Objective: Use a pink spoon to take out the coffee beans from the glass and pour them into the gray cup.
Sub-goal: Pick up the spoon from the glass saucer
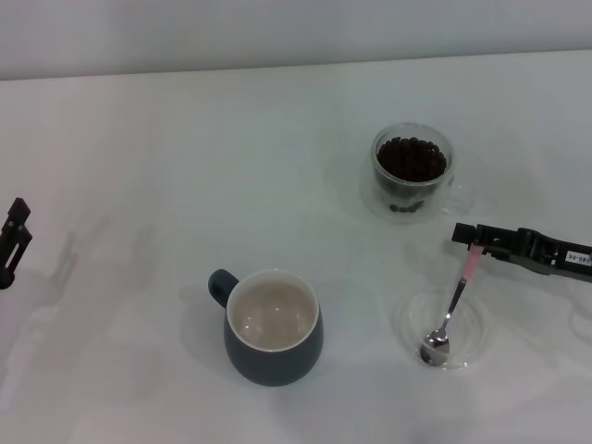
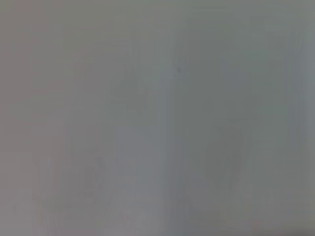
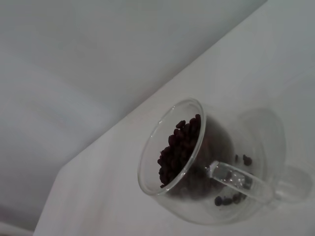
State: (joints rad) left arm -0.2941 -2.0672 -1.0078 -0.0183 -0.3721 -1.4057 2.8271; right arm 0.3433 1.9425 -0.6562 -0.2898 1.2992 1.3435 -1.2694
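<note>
My right gripper (image 1: pixel 471 242) looks part open at the pale-pink-handled silver teaspoon (image 1: pixel 450 310); no hold on it yet; left gripper (image 1: pixel 13 242) parked, can't tell.

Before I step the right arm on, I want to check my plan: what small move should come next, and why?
Probably close the right tool on the pink spoon and lift it. Its tip sits at the pink handle end, while the spoon's bowl rests in the clear saucer. The coffee beans remain in the glass; the gray cup looks empty.
</note>
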